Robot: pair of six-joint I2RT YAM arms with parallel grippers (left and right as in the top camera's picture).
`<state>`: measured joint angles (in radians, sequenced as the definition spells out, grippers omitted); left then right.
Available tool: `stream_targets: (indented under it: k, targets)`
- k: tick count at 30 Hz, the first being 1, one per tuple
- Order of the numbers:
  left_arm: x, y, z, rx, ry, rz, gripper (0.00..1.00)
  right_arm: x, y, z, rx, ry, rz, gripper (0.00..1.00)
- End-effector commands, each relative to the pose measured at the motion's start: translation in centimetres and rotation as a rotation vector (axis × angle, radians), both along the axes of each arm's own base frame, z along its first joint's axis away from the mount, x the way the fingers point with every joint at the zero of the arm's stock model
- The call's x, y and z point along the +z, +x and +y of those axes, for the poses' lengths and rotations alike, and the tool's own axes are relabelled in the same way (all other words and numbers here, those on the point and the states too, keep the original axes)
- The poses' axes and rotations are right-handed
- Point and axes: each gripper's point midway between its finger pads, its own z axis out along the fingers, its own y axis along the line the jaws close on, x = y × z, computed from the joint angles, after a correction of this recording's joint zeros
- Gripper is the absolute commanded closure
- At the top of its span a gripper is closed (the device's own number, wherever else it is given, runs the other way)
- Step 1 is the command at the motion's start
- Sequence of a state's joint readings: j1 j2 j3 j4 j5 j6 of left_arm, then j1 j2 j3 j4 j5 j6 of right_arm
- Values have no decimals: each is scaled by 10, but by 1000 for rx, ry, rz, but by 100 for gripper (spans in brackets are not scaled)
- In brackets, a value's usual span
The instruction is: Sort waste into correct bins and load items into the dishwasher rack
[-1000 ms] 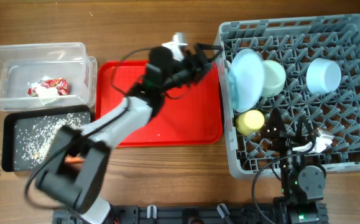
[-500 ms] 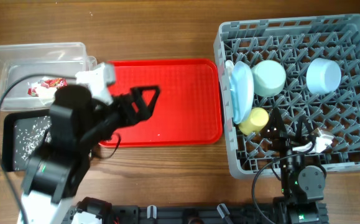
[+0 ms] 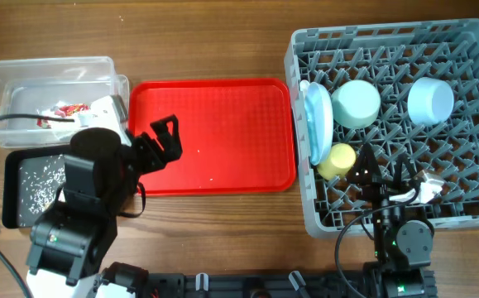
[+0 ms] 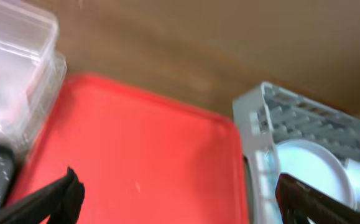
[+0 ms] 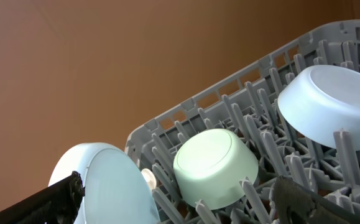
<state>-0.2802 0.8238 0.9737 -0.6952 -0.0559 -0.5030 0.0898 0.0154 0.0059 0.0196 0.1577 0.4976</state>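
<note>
The grey dishwasher rack (image 3: 471,207) on the right holds the light-blue plate (image 3: 317,124) on edge, the pale green bowl (image 3: 358,103), the light-blue bowl (image 3: 430,99) and the yellow-green cup (image 3: 337,160). The same plate (image 5: 108,186) and both bowls (image 5: 216,167) (image 5: 332,99) show in the right wrist view. My left gripper (image 3: 163,141) is open and empty over the left part of the red tray (image 3: 222,132). My right gripper (image 3: 384,174) is open and empty over the rack's front. The red wrapper (image 3: 65,111) lies in the clear tub (image 3: 24,74). Rice specks lie in the black tray (image 3: 32,186).
The left arm's body (image 3: 82,215) covers the table's front left and part of the black tray. A small white object (image 3: 428,189) is mounted on the right arm near the gripper. Bare wooden table (image 3: 206,41) stretches along the back.
My left arm has swung back from the rack to the left front, its gripper now over the tray's left part. The plate now stands on edge in the rack. The right arm has not moved.
</note>
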Motion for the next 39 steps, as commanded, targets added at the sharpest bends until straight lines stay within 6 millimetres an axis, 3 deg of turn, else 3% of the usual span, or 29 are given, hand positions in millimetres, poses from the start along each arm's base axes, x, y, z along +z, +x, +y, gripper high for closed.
stream_targets:
  k: [1, 7, 12, 20, 23, 39]
  targets:
    - [4, -5, 24, 7, 157, -142, 0, 2, 0, 0, 3, 8, -8, 0]
    - [-14, -31, 45, 49, 77, -330, 0, 2, 0, 0, 3, 7, -8, 0]
    - [-50, -47, 46, 30, 46, -456, 0, 2, 0, 0, 3, 7, -8, 0]
    - [-122, -37, 43, 18, 30, -418, 0, 2, 0, 0, 3, 7, -8, 0]
    - [-113, -32, 39, 1, 26, -498, 0, 2, 0, 0, 3, 7, -8, 0]
    - [-115, -32, 38, -2, 25, -499, 0, 2, 0, 0, 3, 8, -8, 0]
